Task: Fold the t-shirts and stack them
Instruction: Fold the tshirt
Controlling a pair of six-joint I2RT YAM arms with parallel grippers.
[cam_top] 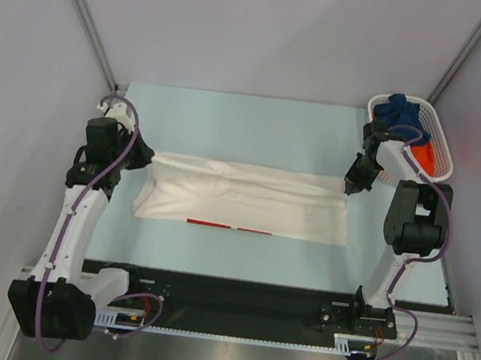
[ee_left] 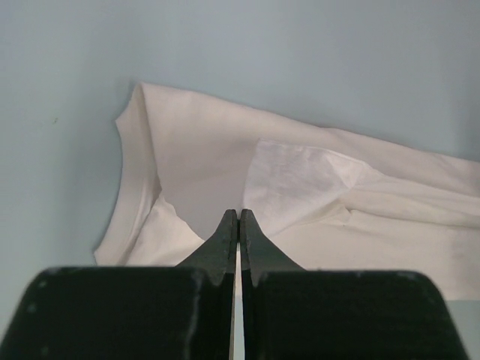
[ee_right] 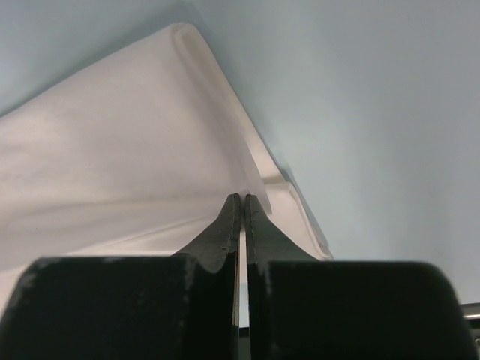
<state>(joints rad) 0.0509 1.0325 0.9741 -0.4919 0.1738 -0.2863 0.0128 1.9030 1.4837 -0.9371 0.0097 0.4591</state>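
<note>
Right end effector (cam_top: 349,188) on t-shirt (cam_top: 247,200), basket (cam_top: 444,144) near

Shirt (cam_top: 243,199) lies across the table (cam_top: 255,125) between left gripper (ee_left: 238,214) and right gripper (ee_right: 244,197) (one at each end). Basket (cam_top: 443,141) sits far right, more shirts (cam_top: 402,111) inside.

Pale blue table (cam_top: 229,127) under a flat white t-shirt (cam_top: 247,200), far-right white basket (cam_top: 443,144).
</note>
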